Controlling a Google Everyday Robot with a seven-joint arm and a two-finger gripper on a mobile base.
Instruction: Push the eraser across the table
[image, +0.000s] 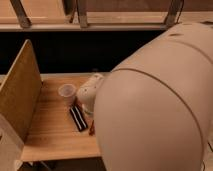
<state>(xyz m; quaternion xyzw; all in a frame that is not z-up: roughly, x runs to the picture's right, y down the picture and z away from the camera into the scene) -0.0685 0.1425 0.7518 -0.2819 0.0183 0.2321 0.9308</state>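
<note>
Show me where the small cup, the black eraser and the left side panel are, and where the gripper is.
small cup (66, 90): camera view, its open top.
black eraser (78, 118): camera view, middle of its top.
left side panel (20, 95): camera view, its inner face.
gripper: not in view; the arm (150, 115) fills the right side.
</note>
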